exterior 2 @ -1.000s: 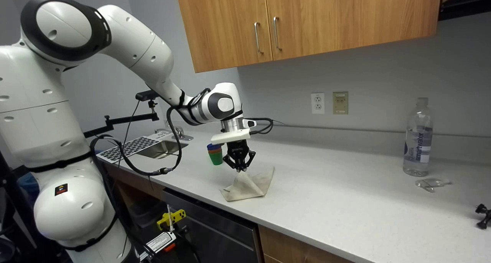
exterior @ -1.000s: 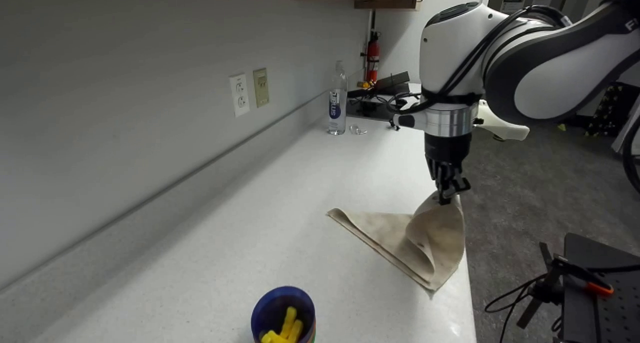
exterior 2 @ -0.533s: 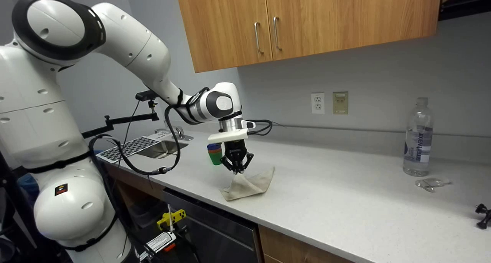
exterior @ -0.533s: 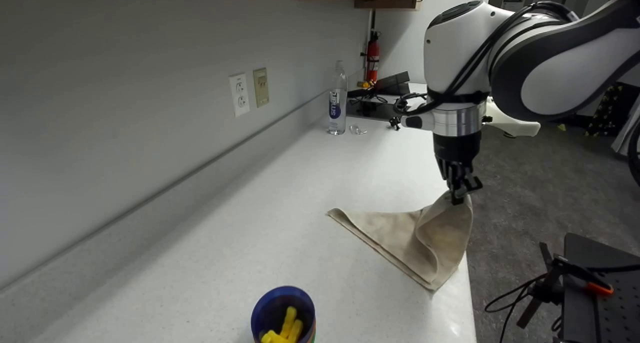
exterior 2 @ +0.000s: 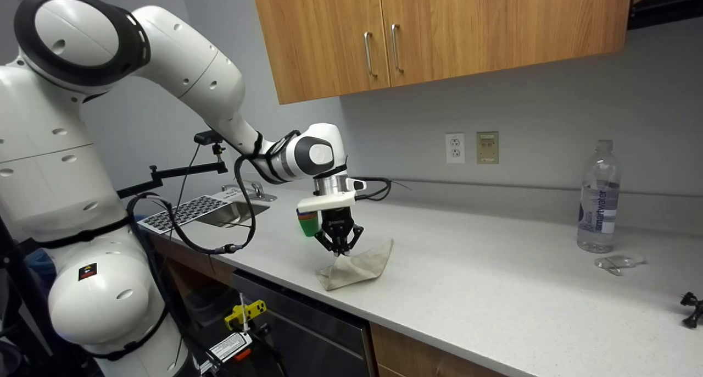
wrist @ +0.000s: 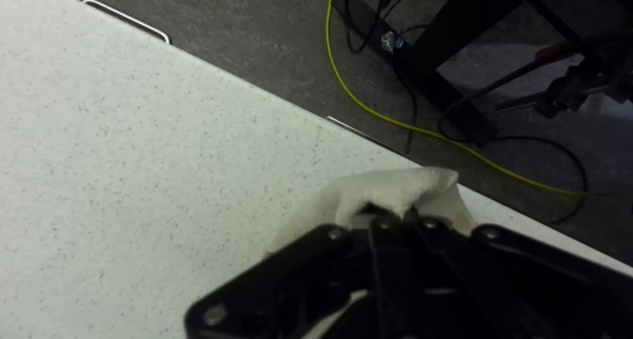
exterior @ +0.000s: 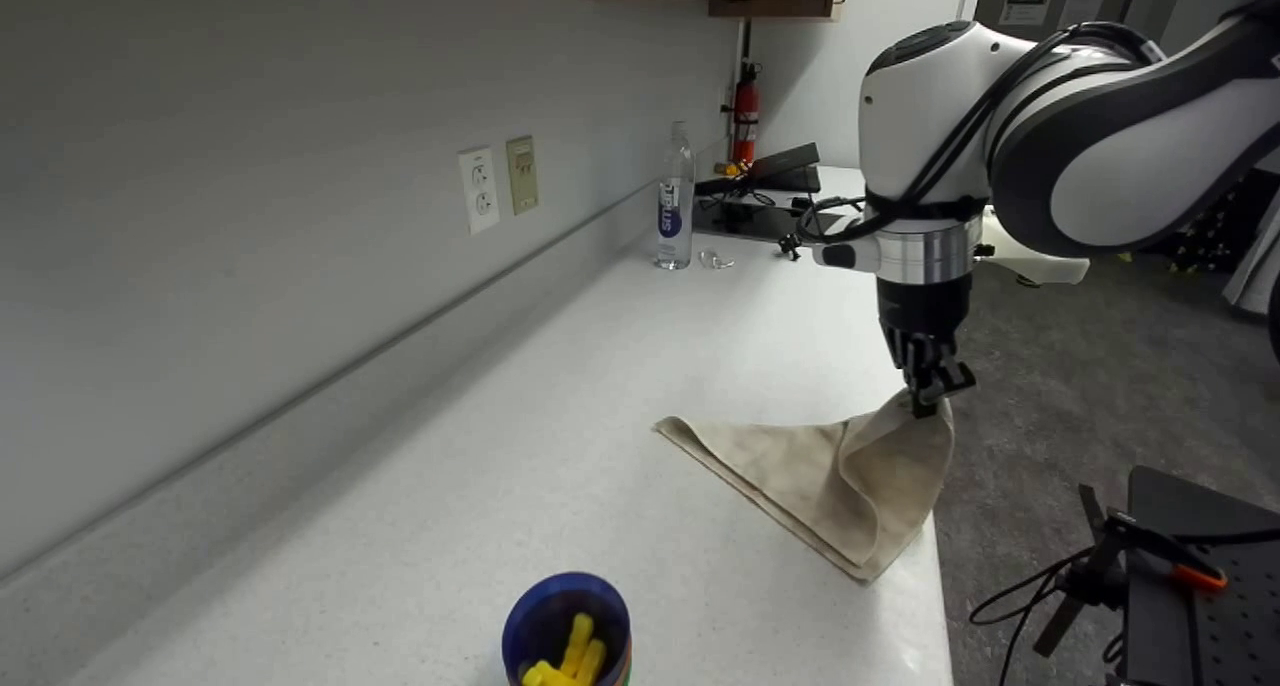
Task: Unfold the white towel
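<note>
In an exterior view, an off-white towel (exterior: 800,471) lies between four and five o'clock of centre on a pale table (exterior: 560,436), doubled along its lower side, one flap lifted by a black Robotiq gripper (exterior: 926,406). Over the last second the jaws have travelled toward three o'clock and dipped slightly, carrying the flap to the table's outer edge, while the towel's corner near ten o'clock has stayed put. This suggests the top layer is being drawn open, though much unfolding seems left. At eight o'clock from the towel stands a stack of cups (exterior: 532,614), blue uppermost, holding yellow pieces (exterior: 578,646); at eleven, farther off, is a Smartwater bottle (exterior: 675,211). In an exterior view, the towel sits at six o'clock, its raised peak meeting the jaws' tips; that peak is lower than a second ago, so the flap may soon be laid down. In the wrist view, the jaws reach in from five o'clock, together and clamped on a pinch of cloth bunched at the table's edge; whether it overhangs, I cannot tell. Letting go here could let the flap slip back.
</note>
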Tool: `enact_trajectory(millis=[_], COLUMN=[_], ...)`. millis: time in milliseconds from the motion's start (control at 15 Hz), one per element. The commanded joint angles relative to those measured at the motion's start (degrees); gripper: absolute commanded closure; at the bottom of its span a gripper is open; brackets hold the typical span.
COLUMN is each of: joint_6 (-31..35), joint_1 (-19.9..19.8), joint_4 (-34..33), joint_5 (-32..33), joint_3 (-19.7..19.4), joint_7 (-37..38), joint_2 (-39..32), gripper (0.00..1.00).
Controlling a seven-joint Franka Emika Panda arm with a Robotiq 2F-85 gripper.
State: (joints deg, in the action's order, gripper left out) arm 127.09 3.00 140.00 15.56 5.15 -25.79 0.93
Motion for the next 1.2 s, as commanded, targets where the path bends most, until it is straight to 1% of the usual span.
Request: enact_trajectory(millis=[0, 67, 133, 467, 533, 600, 667, 733, 800, 867, 933, 1133], joint_6=[5.9, 7.1, 7.6, 5.6, 6.0, 6.8, 8.7, 10.5, 13.2, 10.8, 13.8, 20.1], joint_1=[-0.3, -0.4, -0.5, -0.3, -0.2, -0.2, -0.2, -0.2, -0.3, 1.2, 1.2, 2.0], joint_4=[4.9, 5.9, 6.6, 8.1, 8.5, 8.8, 9.5, 10.1, 10.8, 5.8, 5.4, 1.8], joint_5=[0.9, 1.5, 2.1, 4.0, 2.6, 2.6, 2.7, 2.6, 2.9, 0.5, 0.2, -2.4], joint_3=[-1.5, -1.9, -2.2, -3.0, -3.3, -3.4, -3.7, -3.9, -4.1, -2.8, -2.8, -2.4], joint_7=[-2.5, -2.3, -2.1, -1.4, -2.8, -3.2, -3.9, -4.4, -4.5, -3.5, -3.3, -3.4], joint_2=[3.7, 4.4, 4.9, 6.9, 7.1, 7.4, 7.7, 7.8, 8.1, 6.7, 6.0, 3.5], gripper=[0.99, 0.88, 0.71, 0.35, 0.27, 0.2, 0.13, 0.05, 0.01, 0.0, 0.0, 0.0])
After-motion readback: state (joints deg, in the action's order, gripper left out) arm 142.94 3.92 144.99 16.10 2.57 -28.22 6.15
